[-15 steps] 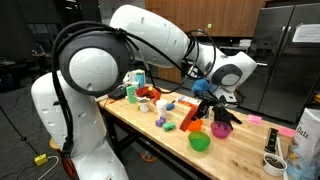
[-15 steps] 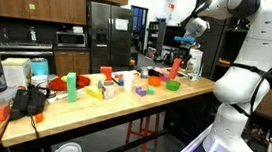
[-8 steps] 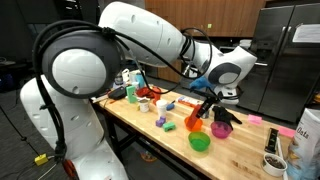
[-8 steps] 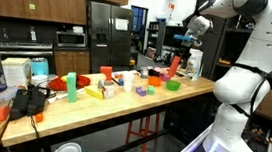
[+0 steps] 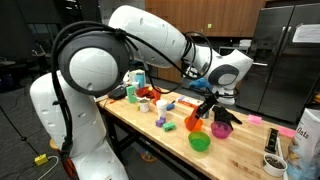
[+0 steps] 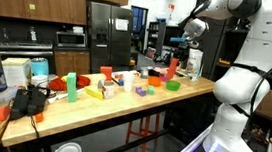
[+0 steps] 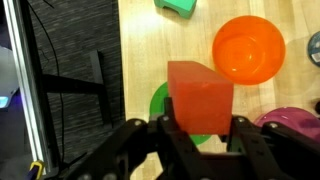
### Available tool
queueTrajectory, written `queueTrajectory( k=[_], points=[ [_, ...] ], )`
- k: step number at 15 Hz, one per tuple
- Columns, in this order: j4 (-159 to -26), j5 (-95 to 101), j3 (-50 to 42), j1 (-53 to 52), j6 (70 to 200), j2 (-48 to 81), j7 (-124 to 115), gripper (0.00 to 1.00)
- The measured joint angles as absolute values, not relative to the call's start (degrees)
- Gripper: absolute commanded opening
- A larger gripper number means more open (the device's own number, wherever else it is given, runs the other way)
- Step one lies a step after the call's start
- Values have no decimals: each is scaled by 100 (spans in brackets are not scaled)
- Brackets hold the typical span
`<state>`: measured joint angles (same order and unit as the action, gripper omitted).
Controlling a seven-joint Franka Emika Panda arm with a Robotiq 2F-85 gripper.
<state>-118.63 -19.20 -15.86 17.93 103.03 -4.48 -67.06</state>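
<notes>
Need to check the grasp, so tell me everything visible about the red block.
The block is a plain orange-red cuboid with smooth, matte, unmarked faces; it looks like plastic or painted wood. The gripper clamps it by two opposite sides, its dark fingers pressing on them, with most of the block standing out beyond the fingers. It hangs clear of the table, partly covering the green bowl beneath, beside the orange bowl. Only the fingers touch it.
</notes>
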Motion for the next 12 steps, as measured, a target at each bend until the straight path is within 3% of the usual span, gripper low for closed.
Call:
queueTrajectory(
  k=[12],
  points=[
    [-11734, -1546, -1636, 1788, 10077, -98, -8475, 15]
  ],
)
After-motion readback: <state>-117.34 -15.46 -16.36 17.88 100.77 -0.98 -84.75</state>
